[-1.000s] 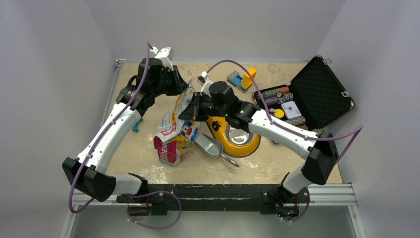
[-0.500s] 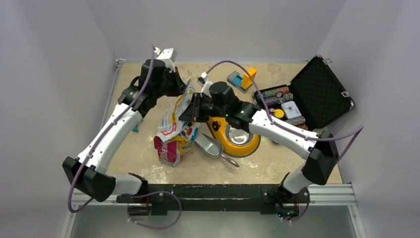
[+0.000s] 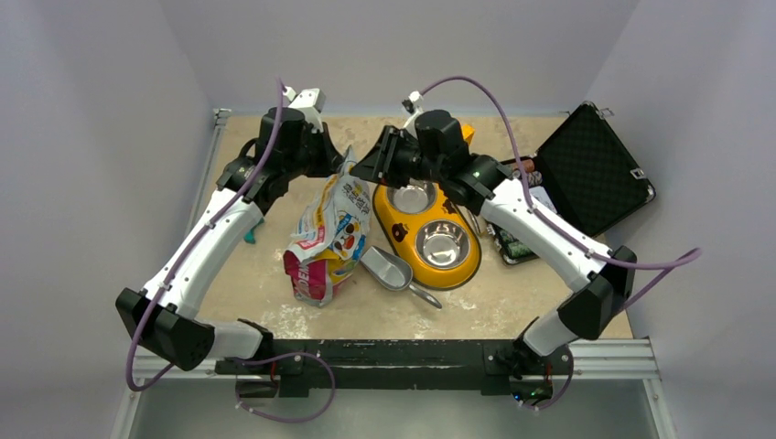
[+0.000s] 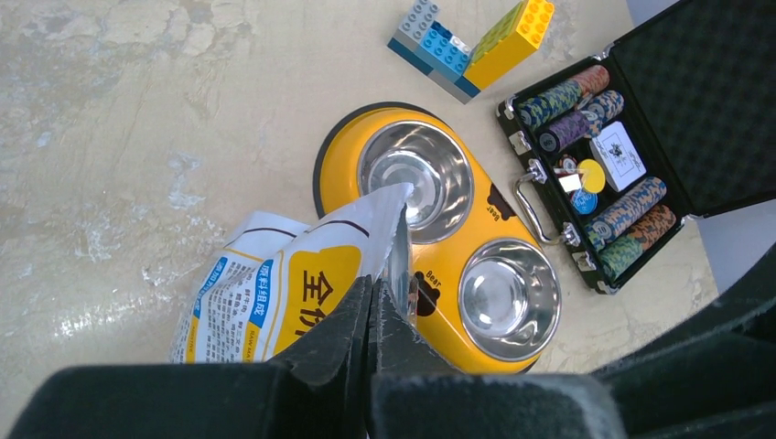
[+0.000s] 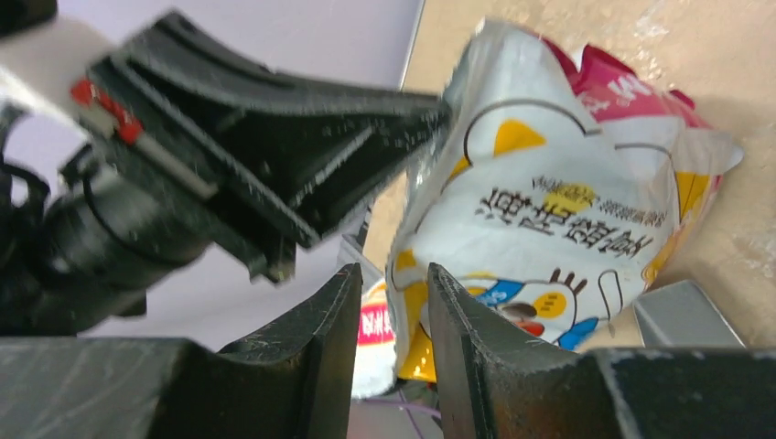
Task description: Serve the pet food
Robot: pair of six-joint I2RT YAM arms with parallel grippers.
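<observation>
left tool (image 4: 370,297): pressed together, pinching the top edge of the pet food bag (image 4: 274,302)
pet food: not visible; judged to be inside the bag, below the left tool
bag long axis: from the pinched top down to the counter (image 3: 265,288), leaning, bottom apparently resting there
right tool (image 5: 393,274): spread a little, nothing between the fingers, just beside the bag's top, opposite the left tool
nearer arm: left, on the bag; right close but apart from it
yellow double bowl (image 4: 467,242): just beyond the bag's top from the left tool, both steel cups bare
scoop (image 3: 389,268): farthest from both tools, between bag bottom and bowl
coming move: probably parting the mouth, or tipping bowl-ward
</observation>
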